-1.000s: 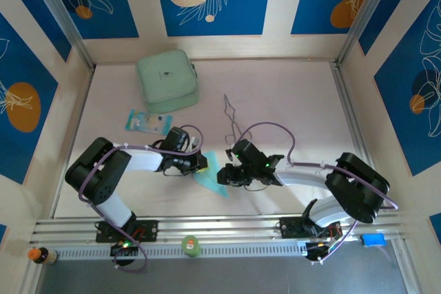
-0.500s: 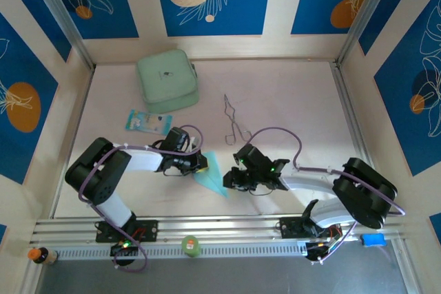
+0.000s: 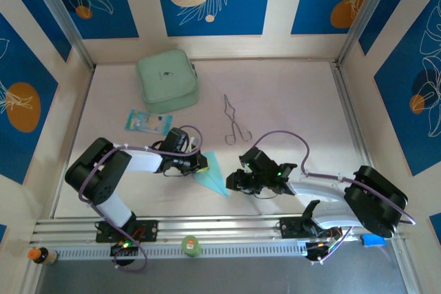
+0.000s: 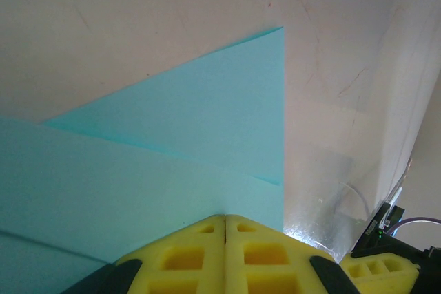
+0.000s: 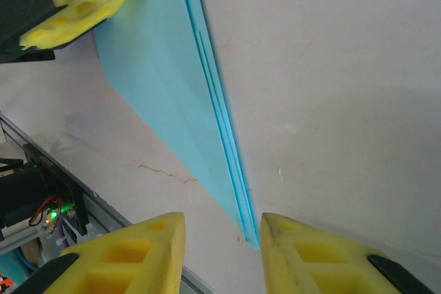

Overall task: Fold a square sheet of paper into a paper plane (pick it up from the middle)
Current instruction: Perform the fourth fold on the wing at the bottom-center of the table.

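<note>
Top view: the paper plane (image 3: 213, 175) lies flat on the table (image 3: 296, 115), with the left gripper (image 3: 202, 163) at its wide end and the right gripper (image 3: 233, 182) just beside its point. Left wrist: pads (image 4: 265, 253) pressed together over the folded layers, pinning or pinching, cannot tell; best kept still as the anchor. Right wrist: fingers (image 5: 138, 256) spread either side of the tip, holding nothing; any closing should meet the layered edge squarely, without dragging it.
</note>
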You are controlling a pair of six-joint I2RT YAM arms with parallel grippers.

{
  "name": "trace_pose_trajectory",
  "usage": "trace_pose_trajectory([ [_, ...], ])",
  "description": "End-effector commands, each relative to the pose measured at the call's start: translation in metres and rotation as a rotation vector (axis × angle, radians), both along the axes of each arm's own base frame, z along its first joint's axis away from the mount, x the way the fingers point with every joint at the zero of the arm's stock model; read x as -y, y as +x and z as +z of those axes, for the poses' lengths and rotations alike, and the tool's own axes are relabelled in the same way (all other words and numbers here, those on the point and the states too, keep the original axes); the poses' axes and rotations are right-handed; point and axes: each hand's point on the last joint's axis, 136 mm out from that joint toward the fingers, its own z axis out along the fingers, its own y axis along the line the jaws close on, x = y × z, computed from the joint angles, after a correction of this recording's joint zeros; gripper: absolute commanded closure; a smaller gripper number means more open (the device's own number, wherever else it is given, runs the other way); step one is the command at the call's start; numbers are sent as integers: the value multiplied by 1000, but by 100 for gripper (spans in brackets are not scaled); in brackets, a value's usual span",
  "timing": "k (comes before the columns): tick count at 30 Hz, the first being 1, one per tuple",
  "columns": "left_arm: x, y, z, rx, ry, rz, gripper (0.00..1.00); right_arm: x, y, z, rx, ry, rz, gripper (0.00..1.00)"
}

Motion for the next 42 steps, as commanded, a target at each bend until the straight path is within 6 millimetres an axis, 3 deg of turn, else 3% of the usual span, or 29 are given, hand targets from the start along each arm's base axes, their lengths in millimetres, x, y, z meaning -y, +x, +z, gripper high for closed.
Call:
trace_pose_trajectory([
  [1,-16,-13,-29,-67,91,23,100,-8,2,5,-13,11,9,66],
  [11,-13,-11,-29,-61,67,25,100,-12,5,-3,-25,-13,-12,66],
  [27,-25,-19,-38,-92,134,37,100,-17,4,-14,-47,9,-3,66],
  [42,-24,-17,-39,-103,113,71,100,-4,-5,2,-45,48,-34,65],
])
